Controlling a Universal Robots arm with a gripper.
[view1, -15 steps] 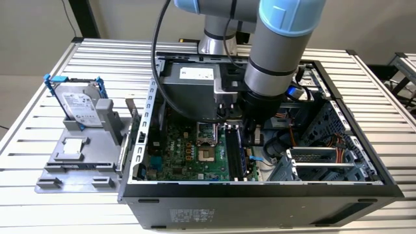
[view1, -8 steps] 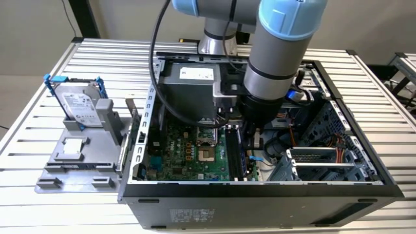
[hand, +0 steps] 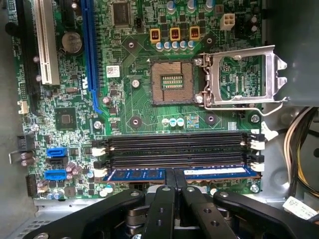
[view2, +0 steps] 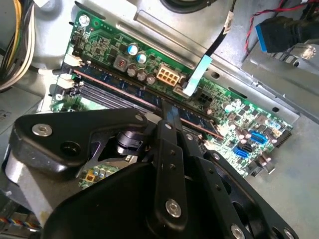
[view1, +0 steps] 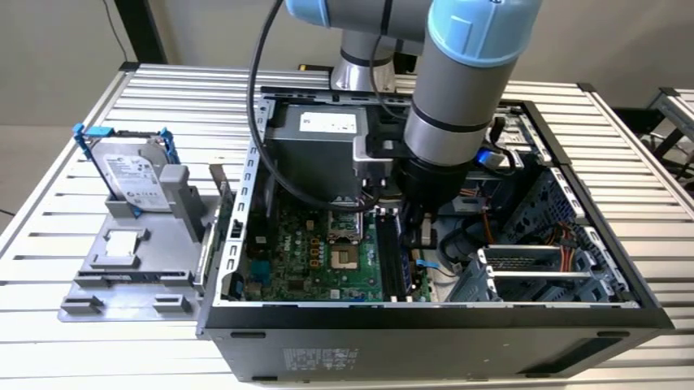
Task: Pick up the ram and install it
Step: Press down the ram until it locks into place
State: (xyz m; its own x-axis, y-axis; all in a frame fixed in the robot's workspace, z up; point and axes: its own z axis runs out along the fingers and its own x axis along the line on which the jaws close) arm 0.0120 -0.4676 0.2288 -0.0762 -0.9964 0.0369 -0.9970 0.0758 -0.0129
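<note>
The ram is a long, thin bluish-green stick lying along the outermost of the black memory slots on the green motherboard. In the second wrist view the ram runs diagonally beside the same slots. My gripper is shut, its two black fingers pressed together side by side along the stick's length. The tips rest on the middle of the ram's top edge and hide that part. In the exterior view my gripper reaches down inside the open computer case.
An open processor socket with a raised metal latch lies beyond the slots. Cable bundles hang beside the slot ends. A grey power supply and drive cage flank the arm. A hard drive in a blue bracket stands outside on a grey fixture.
</note>
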